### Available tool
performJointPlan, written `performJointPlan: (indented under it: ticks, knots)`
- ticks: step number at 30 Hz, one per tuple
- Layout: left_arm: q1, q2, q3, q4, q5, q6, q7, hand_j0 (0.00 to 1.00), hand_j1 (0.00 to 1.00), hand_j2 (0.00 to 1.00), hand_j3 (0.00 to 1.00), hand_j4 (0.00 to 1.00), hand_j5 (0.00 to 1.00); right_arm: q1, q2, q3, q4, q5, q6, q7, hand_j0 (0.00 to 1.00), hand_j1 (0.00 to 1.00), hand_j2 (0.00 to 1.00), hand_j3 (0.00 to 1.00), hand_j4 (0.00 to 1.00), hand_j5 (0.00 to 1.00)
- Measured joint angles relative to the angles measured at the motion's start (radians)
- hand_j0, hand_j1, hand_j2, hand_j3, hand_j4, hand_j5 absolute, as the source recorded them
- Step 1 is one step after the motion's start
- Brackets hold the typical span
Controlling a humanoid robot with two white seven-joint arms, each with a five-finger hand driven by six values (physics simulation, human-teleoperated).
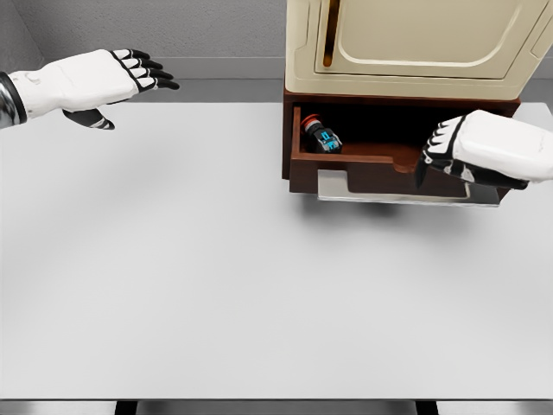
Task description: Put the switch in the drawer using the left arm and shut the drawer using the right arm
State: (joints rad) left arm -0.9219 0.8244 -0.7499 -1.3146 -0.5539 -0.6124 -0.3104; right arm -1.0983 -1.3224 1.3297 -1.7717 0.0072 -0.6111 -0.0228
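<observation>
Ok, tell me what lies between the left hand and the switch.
Head view: only bare table, then the drawer's left wall, between left hand and switch.

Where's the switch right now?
In the head view, the switch lies inside the open drawer, in its left end, under the cream cabinet.

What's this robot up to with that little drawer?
It is putting a small switch away. The switch already lies inside the open brown drawer, at its left end, beneath a cream cabinet. The left hand hovers over the table's far left, fingers spread, holding nothing. The right hand is at the drawer's front right, fingers curled by its edge, apparently ready to push it shut. The drawer is not closed yet.
</observation>
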Motion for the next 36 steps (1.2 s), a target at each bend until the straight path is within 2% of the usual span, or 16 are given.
performJointPlan:
  ticks: [4,10,24,36]
  knots:
    - [0.0,0.0,0.0,0.0,0.0,0.0,0.0,1.0,1.0,1.0,1.0,1.0,1.0,0.0,-0.066,0.025,0.0,0.001,0.0,0.0,0.4,0.4,0.4,0.4,0.4,0.4]
    - [0.0,0.0,0.0,0.0,0.0,0.0,0.0,1.0,1.0,1.0,1.0,1.0,1.0,0.003,-0.08,0.062,0.003,0.013,0.0,0.006,0.39,0.39,0.39,0.39,0.39,0.39]
    - [0.0,0.001,0.0,0.0,0.0,0.0,0.0,1.0,1.0,1.0,1.0,1.0,1.0,0.0,0.096,0.062,0.13,-0.026,0.002,0.004,0.39,0.39,0.39,0.39,0.39,0.39]
    - [0.0,0.001,0.0,0.0,0.0,0.0,0.0,1.0,1.0,1.0,1.0,1.0,1.0,-0.049,0.126,0.067,0.197,-0.004,0.0,0.005,0.38,0.38,0.38,0.38,0.38,0.38]
